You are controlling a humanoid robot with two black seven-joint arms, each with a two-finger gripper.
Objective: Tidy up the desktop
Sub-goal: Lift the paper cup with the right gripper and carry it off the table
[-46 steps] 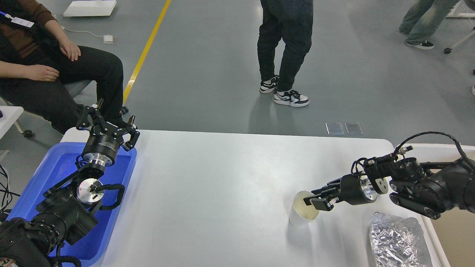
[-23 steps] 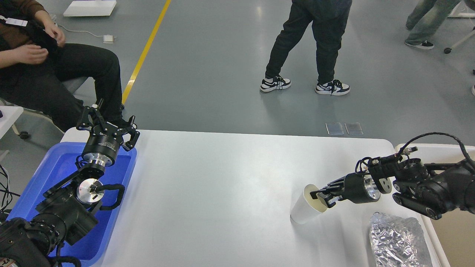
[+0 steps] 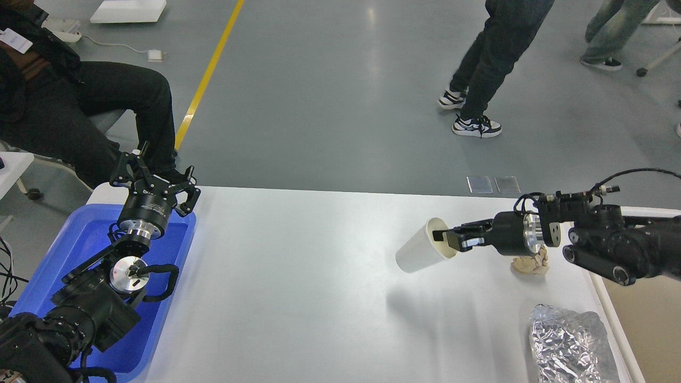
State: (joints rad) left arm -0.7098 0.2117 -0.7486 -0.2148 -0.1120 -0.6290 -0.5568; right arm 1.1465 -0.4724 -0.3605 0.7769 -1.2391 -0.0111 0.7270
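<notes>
Across the middle of the view spreads the white desk [image 3: 298,276], with a blue tray [image 3: 85,239] at its left edge and a crumpled foil lump [image 3: 569,346] near the right front corner. Over the tray hovers the left claw [image 3: 154,178], fingers spread and holding nothing. Over on the right, the right claw [image 3: 452,238] grips the rim of a white paper cup [image 3: 420,254], tipped sideways in the air above its shadow, and a crumpled beige wad [image 3: 532,263] lies just beneath that arm.

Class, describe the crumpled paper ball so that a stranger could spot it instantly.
Start at the white desktop and go to its right side. Under the right gripper, which holds a paper cup, lies the paper ball. It is beige and small, unlike the shiny foil wrap nearer the front.
</notes>
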